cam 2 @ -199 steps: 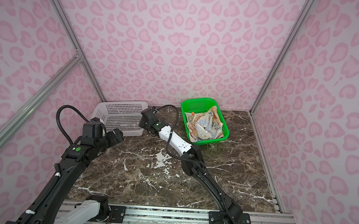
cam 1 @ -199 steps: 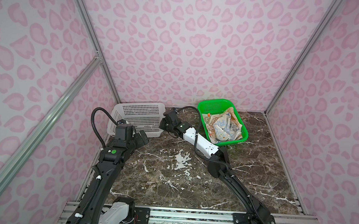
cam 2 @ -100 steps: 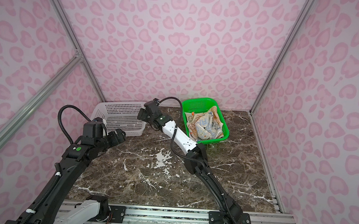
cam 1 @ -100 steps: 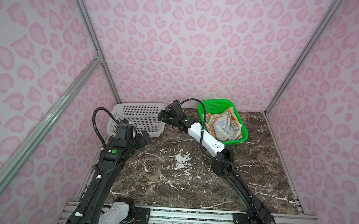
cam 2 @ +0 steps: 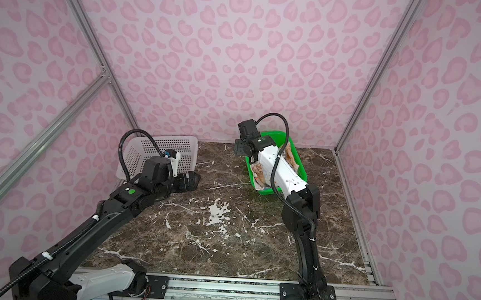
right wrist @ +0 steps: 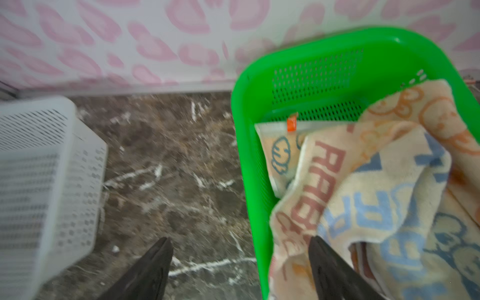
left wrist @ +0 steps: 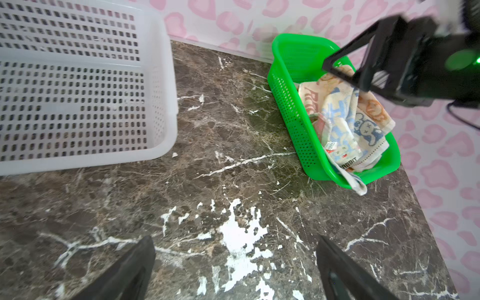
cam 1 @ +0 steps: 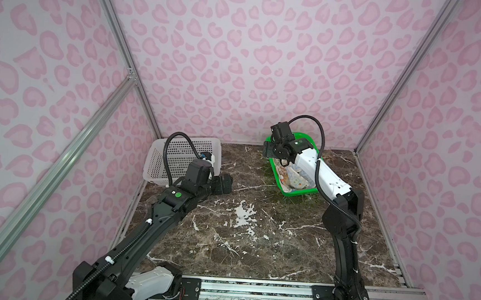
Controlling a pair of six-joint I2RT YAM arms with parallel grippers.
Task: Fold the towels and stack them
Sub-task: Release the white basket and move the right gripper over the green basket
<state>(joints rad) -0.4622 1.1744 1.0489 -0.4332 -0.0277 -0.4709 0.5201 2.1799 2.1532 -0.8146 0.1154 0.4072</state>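
The towels [cam 1: 292, 177] [cam 2: 256, 172] lie crumpled together in the green basket [cam 1: 297, 193] [cam 2: 301, 172] at the back right. On top is a cream one with orange and blue RABBIT letters [right wrist: 376, 194] [left wrist: 348, 122], and one corner hangs over the basket's near rim. My right gripper [cam 1: 271, 153] [cam 2: 237, 150] [right wrist: 240, 240] hovers open above the basket's left rim. One finger is over the cloth, the other over the table, and nothing is held. My left gripper [cam 1: 224, 184] [cam 2: 190, 182] [left wrist: 235, 240] stands open and empty, high over the marble beside the white basket.
An empty white perforated basket [cam 1: 183, 158] [cam 2: 160, 156] [left wrist: 78, 104] [right wrist: 39, 181] stands at the back left. Bare dark marble table [cam 1: 242, 229] lies between the two baskets and in front of them. Pink patterned walls close in the back and both sides.
My right arm has swung from the white basket's right end across to the green basket and risen above its rim. The left arm has swung to the right.
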